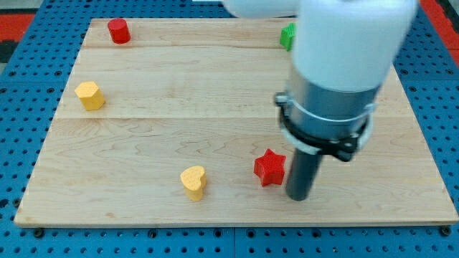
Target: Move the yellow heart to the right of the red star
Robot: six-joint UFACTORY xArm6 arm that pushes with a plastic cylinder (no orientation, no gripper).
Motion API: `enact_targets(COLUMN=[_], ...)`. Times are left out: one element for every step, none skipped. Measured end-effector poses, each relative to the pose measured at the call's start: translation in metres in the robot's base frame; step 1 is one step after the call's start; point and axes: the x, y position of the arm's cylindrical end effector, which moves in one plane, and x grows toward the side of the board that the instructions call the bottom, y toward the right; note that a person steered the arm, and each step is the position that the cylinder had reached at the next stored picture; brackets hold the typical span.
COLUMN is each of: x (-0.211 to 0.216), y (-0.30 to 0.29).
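Observation:
The yellow heart [193,181] lies on the wooden board near the view's bottom, left of centre. The red star [270,167] lies to its right, a clear gap between them. My tip [299,196] rests on the board just right of the red star, close to it or touching it; I cannot tell which. The rod hangs from the arm's large white and grey body, which covers the board's upper right.
A yellow hexagon-like block [90,95] sits at the view's left. A red cylinder [119,31] stands at the top left. A green block [287,36] at the top is partly hidden by the arm. Blue pegboard [21,107] surrounds the wooden board [179,100].

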Motion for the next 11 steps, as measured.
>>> enact_targets(x=[-0.036,-0.08,-0.099,-0.106,-0.014,0.04,0.024,-0.003,-0.02,-0.024,0.0], y=[-0.026,-0.099,-0.157,-0.183,-0.212,-0.215,-0.171,-0.141,-0.136,-0.112,-0.1])
